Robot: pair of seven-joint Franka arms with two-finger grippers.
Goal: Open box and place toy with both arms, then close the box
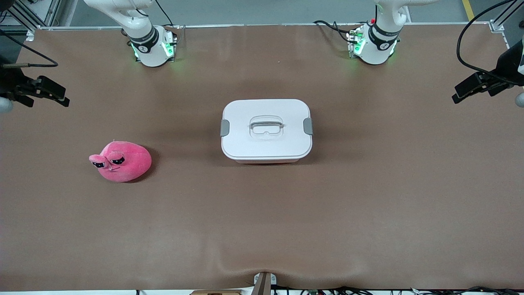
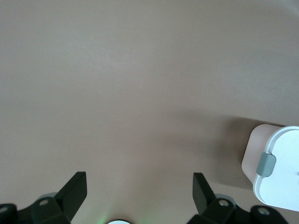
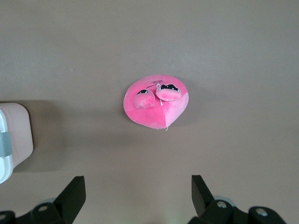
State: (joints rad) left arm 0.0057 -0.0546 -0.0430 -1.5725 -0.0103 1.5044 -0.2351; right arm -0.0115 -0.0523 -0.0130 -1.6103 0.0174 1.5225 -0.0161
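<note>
Both end effectors released: left end effector [image 1: 470,88], right end effector [image 1: 51,92] wait at surface ends. Box [image 1: 266,130] latched, toy [image 1: 121,160] outside; next, unlatching.

I work in a robotics lab. My two white arms [image 1: 143,37] are bolted at one edge of a wide table [image 1: 368,213] under a plain brown cover, their bases lit green. Loose black cables [image 1: 470,37] hang at the corners, aluminium framing [image 1: 28,16] stands beside it, and grey floor shows past the edge.
</note>
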